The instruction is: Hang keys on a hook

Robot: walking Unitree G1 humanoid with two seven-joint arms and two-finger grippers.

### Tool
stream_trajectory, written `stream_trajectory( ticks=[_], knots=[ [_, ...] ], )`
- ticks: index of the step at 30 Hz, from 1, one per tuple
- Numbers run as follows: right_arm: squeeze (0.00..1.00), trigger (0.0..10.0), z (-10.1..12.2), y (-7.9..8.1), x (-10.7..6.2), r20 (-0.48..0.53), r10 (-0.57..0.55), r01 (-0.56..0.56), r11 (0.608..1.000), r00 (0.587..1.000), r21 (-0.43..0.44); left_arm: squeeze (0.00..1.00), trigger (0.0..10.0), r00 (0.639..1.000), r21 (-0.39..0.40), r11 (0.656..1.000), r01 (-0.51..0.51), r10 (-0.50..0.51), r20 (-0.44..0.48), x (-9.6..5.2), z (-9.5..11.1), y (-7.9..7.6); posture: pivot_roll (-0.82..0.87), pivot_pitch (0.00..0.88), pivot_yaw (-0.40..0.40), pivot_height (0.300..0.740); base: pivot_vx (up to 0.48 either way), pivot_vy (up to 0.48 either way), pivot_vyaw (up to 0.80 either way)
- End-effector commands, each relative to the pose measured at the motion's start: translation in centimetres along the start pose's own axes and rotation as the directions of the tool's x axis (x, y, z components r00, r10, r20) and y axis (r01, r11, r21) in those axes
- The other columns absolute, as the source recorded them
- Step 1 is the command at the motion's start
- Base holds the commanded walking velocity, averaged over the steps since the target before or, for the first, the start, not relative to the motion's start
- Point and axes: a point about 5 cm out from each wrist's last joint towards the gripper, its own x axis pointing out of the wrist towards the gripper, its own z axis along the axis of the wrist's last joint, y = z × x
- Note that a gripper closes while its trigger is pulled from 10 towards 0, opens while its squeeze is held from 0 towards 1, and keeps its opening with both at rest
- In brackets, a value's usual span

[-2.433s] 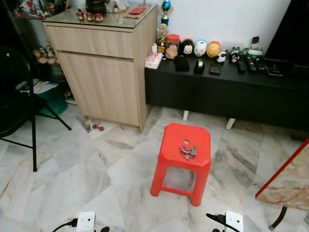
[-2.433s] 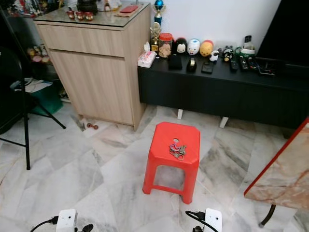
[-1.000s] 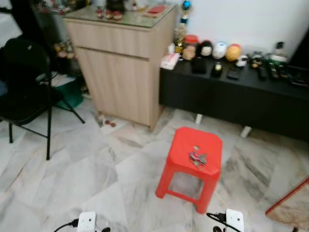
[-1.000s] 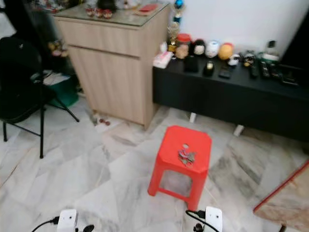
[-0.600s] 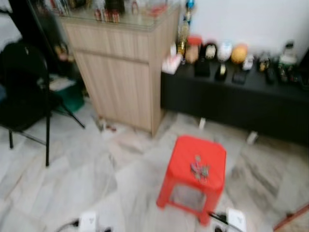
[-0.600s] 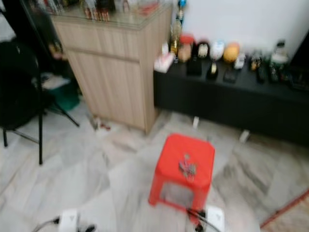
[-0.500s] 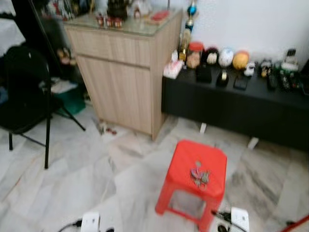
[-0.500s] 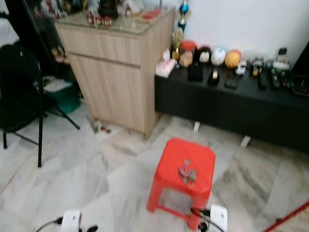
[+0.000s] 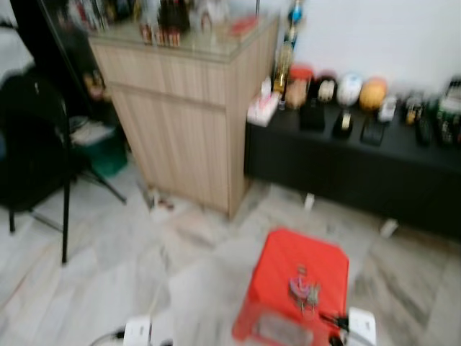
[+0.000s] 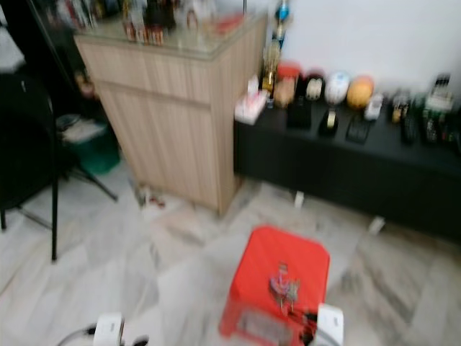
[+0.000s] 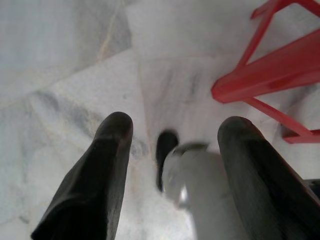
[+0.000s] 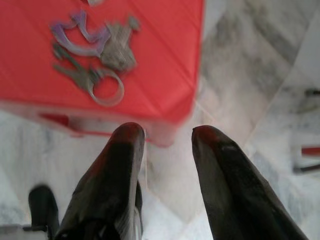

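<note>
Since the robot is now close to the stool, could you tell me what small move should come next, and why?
Probably lower the open right gripper forward onto the keys. They lie loose on the red stool, and the gripper hangs just short of the stool's edge, holding nothing.

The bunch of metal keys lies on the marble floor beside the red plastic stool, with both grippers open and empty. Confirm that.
Not quite: the bunch of metal keys lies on top of the red plastic stool, not on the floor, as the right wrist view shows. Right gripper and left gripper are indeed open and empty.
</note>
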Motion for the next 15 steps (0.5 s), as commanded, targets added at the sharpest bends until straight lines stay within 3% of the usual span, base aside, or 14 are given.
stream_trajectory(
  ticks=[1, 8, 10, 15],
  knots=[
    [0.00, 10.0, -0.3, 0.5, 0.0, -0.005, 0.012, -0.012, 1.000, 1.000, 0.023, 0.00, 10.0, 0.999, 0.008, 1.000, -0.019, 0.019, -0.029, -0.3, -0.8, 0.5, 0.10, 0.068, -0.032, 0.740, 0.000, 0.000, 0.00],
    [0.00, 10.0, 0.0, 0.6, 0.0, 0.014, 0.009, -0.010, 1.000, 1.000, 0.025, 0.00, 10.0, 0.999, 0.007, 1.000, -0.018, 0.018, -0.032, -0.3, -1.0, 0.4, 0.10, 0.072, -0.034, 0.740, 0.000, 0.000, 0.00],
    [0.00, 10.0, 1.9, 0.7, 0.2, 0.106, 0.010, -0.017, 0.997, 0.994, 0.069, 0.00, 10.0, 0.999, 0.005, 1.000, -0.019, 0.020, -0.034, -0.4, -1.2, 0.4, 0.10, 0.074, -0.036, 0.740, 0.000, 0.000, 0.00],
    [0.00, 10.0, 4.0, 0.9, 0.2, 0.216, 0.015, -0.033, 0.996, 0.976, 0.082, 0.00, 10.0, 0.999, 0.007, 1.000, -0.023, 0.023, -0.036, -0.4, -1.3, 0.5, 0.10, 0.077, -0.035, 0.740, 0.000, 0.000, 0.00]
  ],
)
